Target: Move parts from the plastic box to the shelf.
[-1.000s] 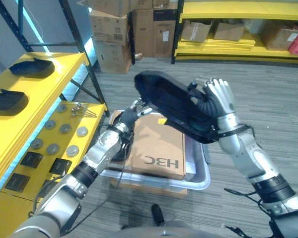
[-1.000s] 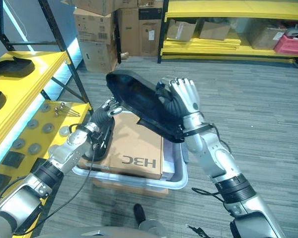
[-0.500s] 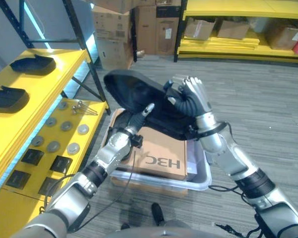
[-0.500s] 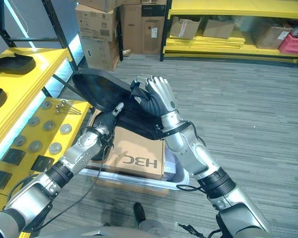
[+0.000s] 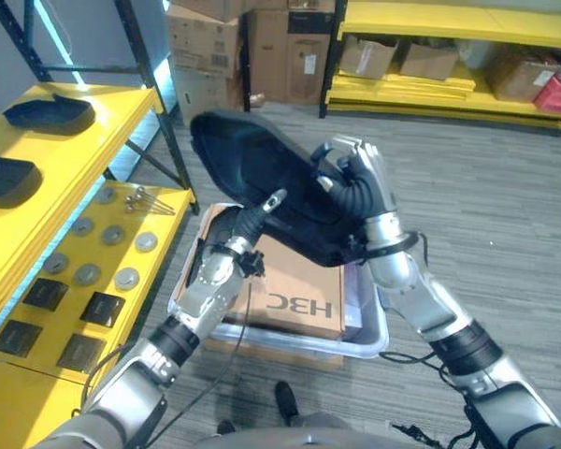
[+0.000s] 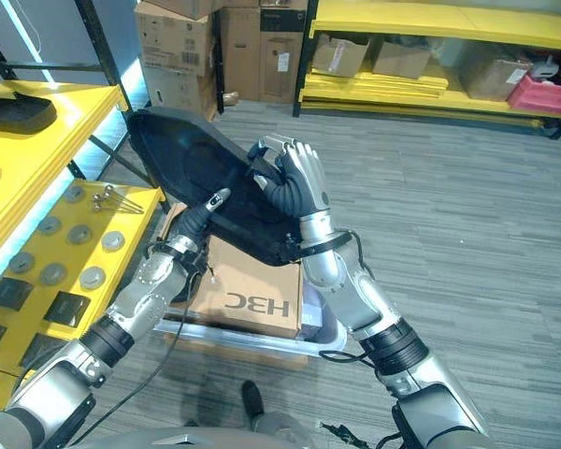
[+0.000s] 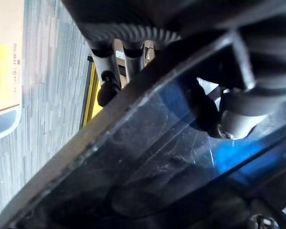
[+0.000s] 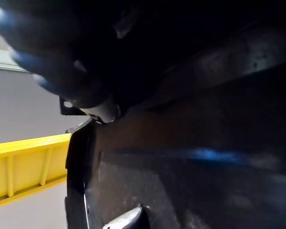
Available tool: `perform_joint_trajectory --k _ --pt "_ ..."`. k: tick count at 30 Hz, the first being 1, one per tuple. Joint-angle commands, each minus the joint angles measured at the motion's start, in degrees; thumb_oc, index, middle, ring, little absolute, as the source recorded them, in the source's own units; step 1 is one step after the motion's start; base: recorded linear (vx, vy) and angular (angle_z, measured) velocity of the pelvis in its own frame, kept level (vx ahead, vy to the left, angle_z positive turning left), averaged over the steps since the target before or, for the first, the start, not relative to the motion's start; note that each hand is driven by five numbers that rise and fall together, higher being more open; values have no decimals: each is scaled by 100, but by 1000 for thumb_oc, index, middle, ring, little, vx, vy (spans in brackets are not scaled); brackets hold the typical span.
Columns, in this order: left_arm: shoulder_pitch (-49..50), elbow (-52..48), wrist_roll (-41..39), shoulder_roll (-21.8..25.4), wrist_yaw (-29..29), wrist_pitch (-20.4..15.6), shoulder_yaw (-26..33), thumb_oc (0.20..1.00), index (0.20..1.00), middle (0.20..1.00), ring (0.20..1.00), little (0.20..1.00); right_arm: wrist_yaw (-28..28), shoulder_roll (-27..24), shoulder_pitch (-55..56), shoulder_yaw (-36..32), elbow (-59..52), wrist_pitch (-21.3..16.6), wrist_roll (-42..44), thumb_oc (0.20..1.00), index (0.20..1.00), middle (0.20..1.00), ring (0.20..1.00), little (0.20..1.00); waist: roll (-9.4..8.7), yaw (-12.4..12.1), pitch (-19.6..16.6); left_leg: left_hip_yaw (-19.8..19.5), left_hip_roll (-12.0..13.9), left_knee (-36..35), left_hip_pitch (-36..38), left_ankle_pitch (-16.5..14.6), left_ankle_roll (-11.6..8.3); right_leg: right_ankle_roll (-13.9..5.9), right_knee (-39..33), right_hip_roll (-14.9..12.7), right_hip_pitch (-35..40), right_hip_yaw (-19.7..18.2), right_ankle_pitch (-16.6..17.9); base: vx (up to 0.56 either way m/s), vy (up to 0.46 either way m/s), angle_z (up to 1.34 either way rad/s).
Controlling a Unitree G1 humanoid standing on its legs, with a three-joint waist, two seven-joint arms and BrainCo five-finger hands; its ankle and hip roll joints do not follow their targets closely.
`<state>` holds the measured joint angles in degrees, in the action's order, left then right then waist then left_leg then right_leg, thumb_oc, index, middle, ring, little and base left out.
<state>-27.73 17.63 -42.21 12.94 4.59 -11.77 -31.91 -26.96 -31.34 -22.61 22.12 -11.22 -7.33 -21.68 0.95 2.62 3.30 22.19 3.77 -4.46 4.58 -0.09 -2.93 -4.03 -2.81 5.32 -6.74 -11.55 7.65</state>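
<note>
Aloft, black part (image 5: 262,168): right hand (image 5: 360,182) fingers clasp edge, left hand (image 5: 252,217) fingers closing beneath.

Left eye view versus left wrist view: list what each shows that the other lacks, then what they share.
Left eye alone: the yellow shelf with two black parts on its upper level and discs and squares below; the plastic box holding a cardboard box; the right hand gripping the big black part's edge.

Left wrist alone: a close look at the part's glossy, scratched surface.

Both: the black part, the left hand against it, and grey floor.
</note>
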Motion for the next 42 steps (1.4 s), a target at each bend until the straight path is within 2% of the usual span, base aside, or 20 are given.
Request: perform_joint_trajectory --k 1,5,8,12,15,17,20,22,25,26,29,32,33,34,36,37,38,39,41,42 --pt "-429 -309 235 -244 273 -632 115 200 200 200 200 200 -108 408 143 23 -433 -706 618 200 200 200 200 200 78 -260 -108 -62 567 681 179 -666 -474 -807 1329 -298 -75 266 -1718 7 -98 9" --pt "127 -831 567 107 322 -687 441 200 200 200 200 200 157 527 278 17 -250 -885 1134 200 200 200 200 200 82 -490 -26 -296 627 846 66 -668 -487 -694 1425 -293 -61 370 -1815 8 -106 37" --pt "614 -1224 997 372 441 -721 813 200 200 200 200 200 493 648 313 33 45 -1017 1756 200 200 200 200 200 53 -795 165 -850 750 1020 -272 -525 -556 -498 1580 -377 -23 733 -2022 -82 -203 55" --pt "850 -1360 1312 387 385 -720 949 200 200 200 200 200 757 673 599 -165 208 -1075 2268 200 200 200 200 200 39 -803 221 -1111 895 952 -508 -345 -611 -373 1785 -474 -32 1064 -2196 -14 -124 145" --pt "1030 -1512 1505 409 330 -766 1086 200 200 200 200 200 907 631 768 -290 267 -1070 2448 200 200 200 200 200 74 -755 251 -813 1015 941 -641 -219 -586 -324 1945 -637 -15 1441 -2339 -3 -19 175" --pt "1223 -1669 1618 502 243 -814 1273 200 200 200 200 200 1004 563 842 -415 369 -1041 2427 200 200 200 200 200 137 -659 262 215 1264 801 -633 -19 -596 -336 2003 -989 108 2146 -2324 9 32 211" --pt "1294 -1764 1665 573 216 -819 1375 200 200 200 200 200 1033 559 913 -550 397 -1015 2412 200 200 200 200 200 203 -636 244 874 1336 645 -539 109 -605 -407 1921 -1287 306 2646 -2247 75 113 253" --pt "1356 -1896 1794 694 260 -830 1499 200 200 200 200 200 1095 580 951 -617 347 -1012 2431 200 200 200 200 200 237 -670 226 886 1212 603 -489 41 -661 -533 1933 -1531 470 2885 -2287 155 181 178" --pt "1558 -2220 2057 837 396 -869 1796 200 200 200 200 200 1215 679 860 -551 242 -1027 2453 200 200 200 200 200 255 -798 162 650 763 732 -630 -170 -554 -726 1592 -1908 794 2980 -2150 182 282 82" --pt "1565 -2236 2059 845 397 -863 1804 200 200 200 200 200 1219 685 856 -549 239 -1028 2454 200 200 200 200 200 262 -787 177 713 779 745 -679 -90 -492 -703 1569 -1905 764 3041 -2059 182 278 42" --pt "1590 -2382 2200 923 456 -903 1935 200 200 200 200 200 1299 766 774 -513 200 -1016 2398 200 200 200 200 200 167 -897 116 560 345 836 -679 -340 -297 -839 1695 -2388 791 2947 -1732 145 261 13" --pt "1426 -2337 2223 952 475 -933 1877 200 200 200 200 200 1329 830 600 -490 171 -971 2413 200 200 200 200 200 62 -885 194 424 -33 831 -641 -481 -128 -903 2093 -2703 415 2369 -857 132 226 19" --pt "1231 -2220 2283 998 477 -935 1779 200 200 200 200 200 1353 860 641 -578 115 -1006 2447 200 200 200 200 200 40 -788 258 304 -42 792 -595 -504 -93 -1007 2295 -2282 219 1392 -549 73 55 37" --pt "1222 -2215 2282 998 476 -938 1777 200 200 200 200 200 1355 859 639 -583 113 -1005 2449 200 200 200 200 200 46 -812 246 324 -25 788 -612 -490 -95 -998 2290 -2263 188 1372 -527 116 13 66" --pt "1003 -2122 2274 984 418 -938 1677 200 200 200 200 200 1444 844 729 -719 21 -1033 2545 200 200 200 200 200 104 -849 264 169 81 718 -568 -493 -118 -993 2000 -1718 190 731 -1218 196 22 68" --pt "879 -2077 2331 1030 386 -921 1632 200 200 200 200 200 1524 778 746 -819 -19 -1087 2605 200 200 200 200 200 161 -794 296 146 100 609 -517 -496 -131 -980 1767 -1428 -120 665 -1430 184 20 25" --pt "873 -2072 2332 1025 388 -922 1628 200 200 200 200 200 1529 773 746 -823 -17 -1090 2609 200 200 200 200 200 168 -785 291 132 103 605 -519 -502 -134 -978 1779 -1427 -123 679 -1446 137 -19 9" --pt "778 -2010 2343 1036 397 -915 1572 200 200 200 200 200 1548 728 781 -871 -26 -1124 2657 260 260 260 260 260 188 -687 321 59 56 569 -481 -522 -127 -983 1626 -1223 -244 659 -1495 86 -49 28" --pt "684 -1922 2373 968 401 -880 1518 200 200 200 200 200 1554 656 879 -1020 15 -1141 2746 1000 1000 1000 1000 1000 191 -549 405 -168 -53 581 -410 -587 -103 -1018 1209 -860 -309 432 -1479 126 -95 55" --pt "663 -1809 2404 898 465 -890 1487 200 200 200 200 200 1532 630 942 -1031 98 -1154 2764 1000 1000 1000 1000 1000 205 -516 440 -297 -119 560 -369 -611 -83 -1033 1058 -759 -263 308 -1411 117 -99 88"
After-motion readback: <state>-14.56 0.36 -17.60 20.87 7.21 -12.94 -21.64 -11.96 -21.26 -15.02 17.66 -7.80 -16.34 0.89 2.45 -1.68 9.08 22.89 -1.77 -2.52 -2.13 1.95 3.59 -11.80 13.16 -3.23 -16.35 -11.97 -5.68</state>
